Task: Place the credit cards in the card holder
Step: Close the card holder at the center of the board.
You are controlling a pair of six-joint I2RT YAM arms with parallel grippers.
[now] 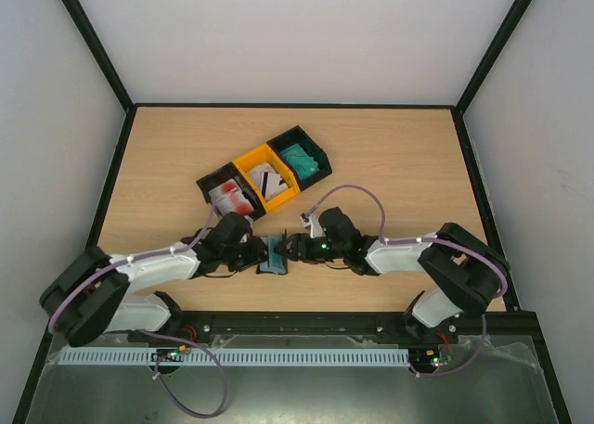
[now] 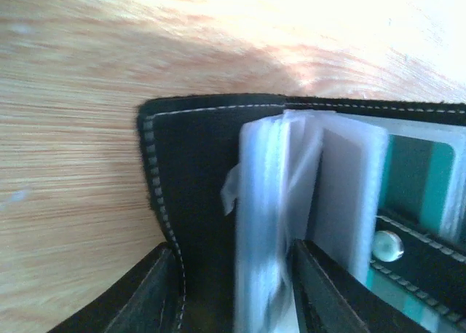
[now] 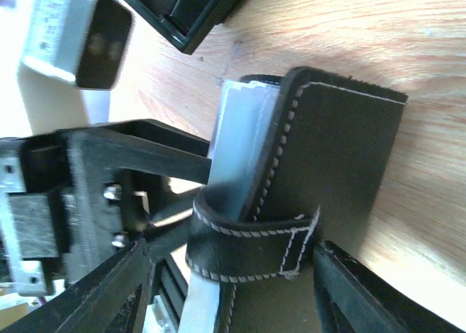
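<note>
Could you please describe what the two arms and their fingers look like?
Both the left arm and right arm have white shells between chunky black joints, each trailing a lilac cable. The fingers are black and blocky.

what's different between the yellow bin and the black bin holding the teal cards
The yellow bin sits in the middle of the row; the black bin ends it on the right. The yellow bin holds white cards with a dark stripe; the black bin holds teal cards. Both are open-topped and angled alike.
</note>
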